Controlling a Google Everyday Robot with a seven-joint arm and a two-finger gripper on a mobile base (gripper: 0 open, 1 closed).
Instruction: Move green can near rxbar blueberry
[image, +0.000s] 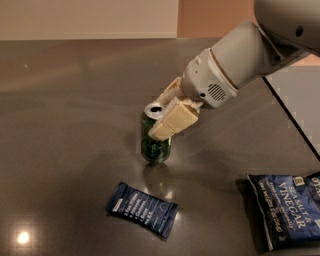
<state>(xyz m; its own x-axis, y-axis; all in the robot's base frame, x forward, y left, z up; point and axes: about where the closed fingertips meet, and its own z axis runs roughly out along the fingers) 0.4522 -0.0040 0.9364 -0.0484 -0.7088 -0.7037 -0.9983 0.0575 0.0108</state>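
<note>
The green can (155, 147) stands upright near the middle of the dark table, its silver top showing. My gripper (162, 117) reaches in from the upper right and is shut on the can's upper part, one pale finger (172, 120) across its near side. The can's base looks at or just above the tabletop. The rxbar blueberry (142, 209), a flat dark-blue wrapper with white text, lies on the table a short way in front of the can, slightly to its left.
A larger blue "Vinegar" chip bag (290, 210) lies at the lower right. The table's right edge (290, 117) runs diagonally behind the arm, with a lighter surface beyond it. A bright light reflection (22, 237) shows at the lower left.
</note>
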